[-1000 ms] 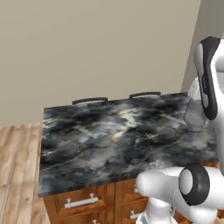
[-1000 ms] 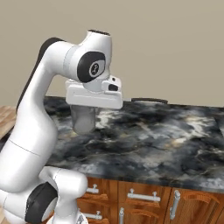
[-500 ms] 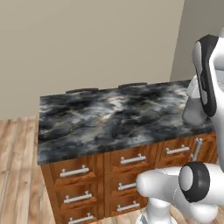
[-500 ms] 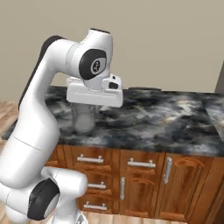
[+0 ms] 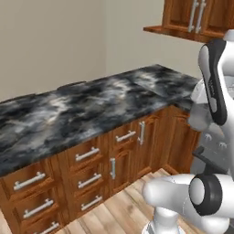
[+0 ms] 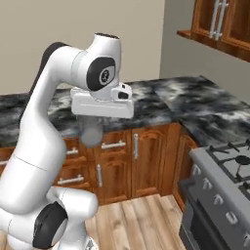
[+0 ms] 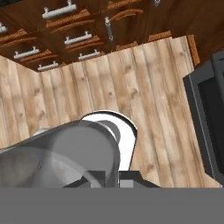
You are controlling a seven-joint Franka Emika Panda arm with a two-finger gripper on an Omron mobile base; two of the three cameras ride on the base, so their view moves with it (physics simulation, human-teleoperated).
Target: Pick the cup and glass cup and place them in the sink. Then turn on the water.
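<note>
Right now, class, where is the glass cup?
The glass cup hangs in the shut gripper under the robot's hand, left of centre in the right base view, in front of the wooden drawers.

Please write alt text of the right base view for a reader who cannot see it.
The white robot arm carries the glass cup under its gripper, in front of a dark marble counter with wooden drawers. A stove stands at lower right, above a wooden floor.

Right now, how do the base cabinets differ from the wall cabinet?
The base cabinets stand on the floor under the marbled counter; the wall cabinet hangs high on the wall. The base cabinets have drawers with horizontal handles; the wall cabinet shows doors with vertical handles. Both are reddish-brown wood with silver handles.
</note>
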